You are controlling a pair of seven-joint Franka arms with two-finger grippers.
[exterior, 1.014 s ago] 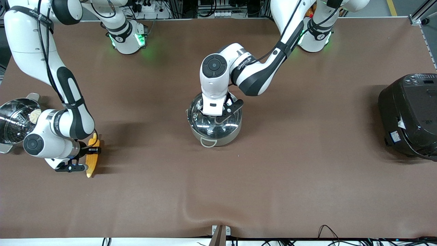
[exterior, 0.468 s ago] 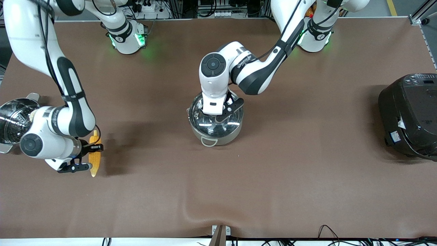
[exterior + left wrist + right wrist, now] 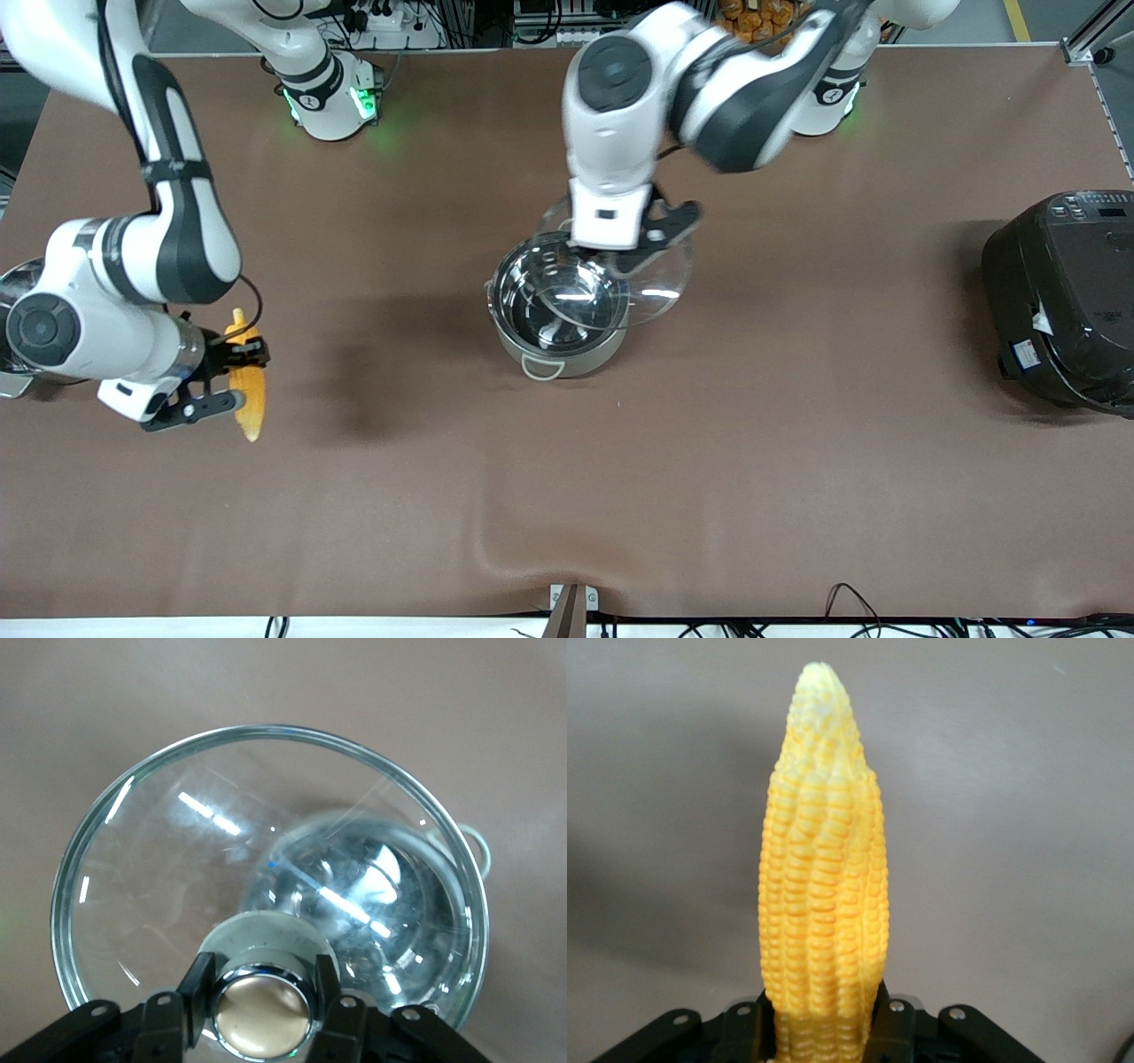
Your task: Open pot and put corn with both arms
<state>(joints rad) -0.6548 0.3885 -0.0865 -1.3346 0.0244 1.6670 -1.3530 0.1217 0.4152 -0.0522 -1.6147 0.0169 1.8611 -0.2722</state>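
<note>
Since the earlier frames both arms have risen: the yellow-orange tapered corn cob [image 3: 247, 390] has left the brown table [image 3: 797, 461], and the clear glass lid with its metal knob [image 3: 631, 266] has come off the pot.

Going from the right arm's end of the table: the right gripper [image 3: 213, 383] hangs over bare table near that end, fingers closed on the butt end of the corn cob; the right wrist view shows the cob [image 3: 822, 877] pinched at its base, with the tapered tip pointing away from the fingers. Partly hidden under that arm sits a second steel pot [image 3: 11, 306].

Mid-table, the round shiny steel pot with pale grey loop handles [image 3: 560, 310] stands open and looks empty.

The left gripper [image 3: 625, 252] is clamped on the lid's knob [image 3: 261, 1012], holding the lid up over the pot's rim on the side toward the left arm, still overlapping the opening.

A large black rice cooker [image 3: 1063, 301] sits at the left arm's end, not involved.

Key relation: the pot lies from the corn toward the left arm's end, well apart. The cob's long axis runs roughly toward the near table edge in the front view. The right arm has to carry it, and the lid likely needs to clear the opening first.
</note>
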